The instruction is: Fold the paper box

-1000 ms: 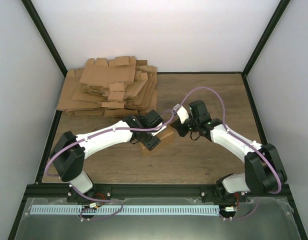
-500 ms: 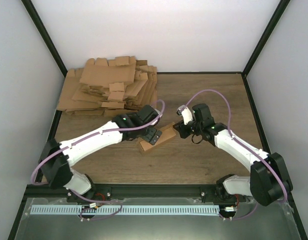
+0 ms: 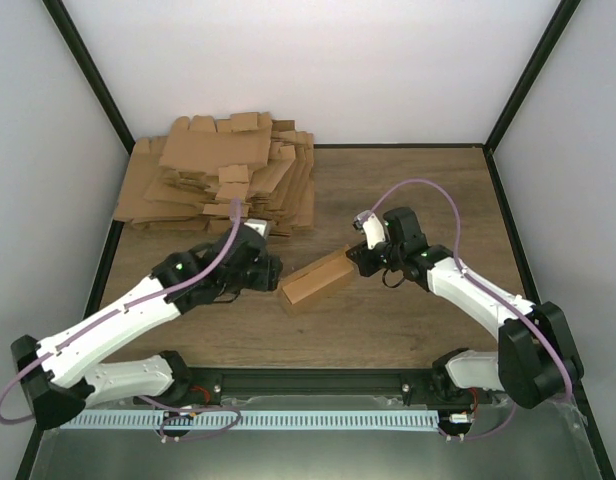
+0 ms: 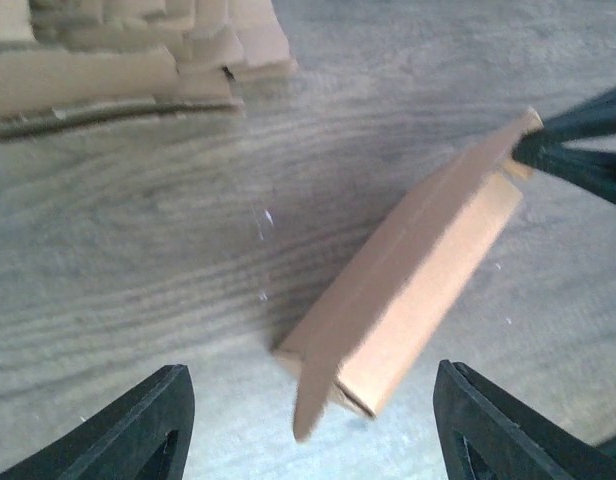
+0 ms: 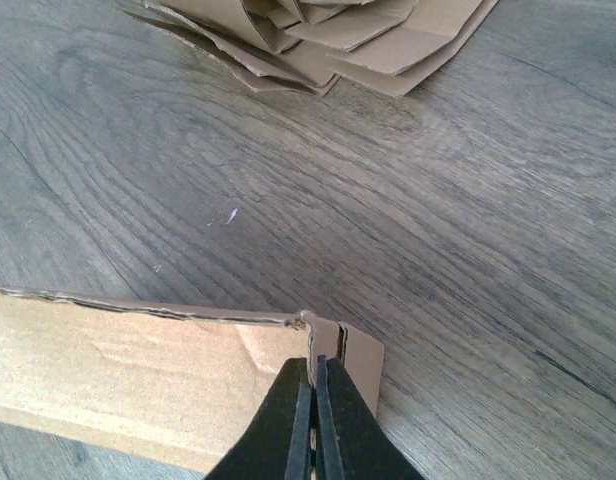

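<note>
The paper box [image 3: 316, 280] is a narrow brown carton held above the wooden table, long axis running from lower left to upper right. My right gripper [image 3: 355, 258] is shut on a thin flap at its far right end; in the right wrist view the fingers [image 5: 315, 420] pinch that flap of the box [image 5: 128, 385]. My left gripper [image 3: 271, 272] is open and empty, left of the box and apart from it. In the left wrist view the box [image 4: 408, 290] lies beyond my spread fingers [image 4: 138, 430], with a loose flap hanging at its near end.
A big pile of flat brown cardboard blanks [image 3: 220, 172] lies at the back left of the table; it also shows in the left wrist view [image 4: 118, 60] and the right wrist view [image 5: 328, 30]. Black frame posts and white walls bound the table.
My left gripper has drawn back to the left, and the left arm has swung down and left. The right gripper still holds the box's right end.
</note>
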Robot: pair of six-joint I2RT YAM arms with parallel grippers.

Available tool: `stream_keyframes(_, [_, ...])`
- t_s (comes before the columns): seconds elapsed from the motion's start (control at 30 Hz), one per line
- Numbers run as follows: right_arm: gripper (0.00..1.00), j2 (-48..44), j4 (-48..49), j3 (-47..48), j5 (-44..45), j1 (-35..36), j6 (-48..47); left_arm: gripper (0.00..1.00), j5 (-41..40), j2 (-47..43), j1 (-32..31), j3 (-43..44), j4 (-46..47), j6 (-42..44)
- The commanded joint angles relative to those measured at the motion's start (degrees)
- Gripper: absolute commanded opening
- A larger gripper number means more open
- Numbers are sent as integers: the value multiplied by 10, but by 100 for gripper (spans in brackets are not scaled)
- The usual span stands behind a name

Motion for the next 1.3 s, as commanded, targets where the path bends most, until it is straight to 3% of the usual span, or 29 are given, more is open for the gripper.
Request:
stream_keyframes(0.0, [1, 7, -3, 25, 5, 4, 5, 66, 98, -39, 1, -55, 37, -100])
stream_keyframes(0.13, [2, 10, -7, 30, 9, 7, 5, 64, 158, -43, -5, -103, 74, -142])
stream_keyframes(0.4, [2, 14, -5, 33, 8, 10, 5, 55, 117, -16, -6, -141, 90, -131])
stream_keyframes(0.5, [2, 15, -7, 37, 8, 11, 5, 44, 113, 0, -6, -144, 98, -129])
stream_keyframes(0.6, [2, 13, -10, 39, 9, 12, 5, 26, 127, 11, -6, -148, 124, -133])
stream_keyframes(0.87, [2, 8, -17, 35, 12, 24, 28, 8, 116, 16, -6, -147, 141, -176])
stream_keyframes(1.27, [2, -3, 0, 17, 24, 46, 53, 4, 105, 18, -6, -173, 158, -306])
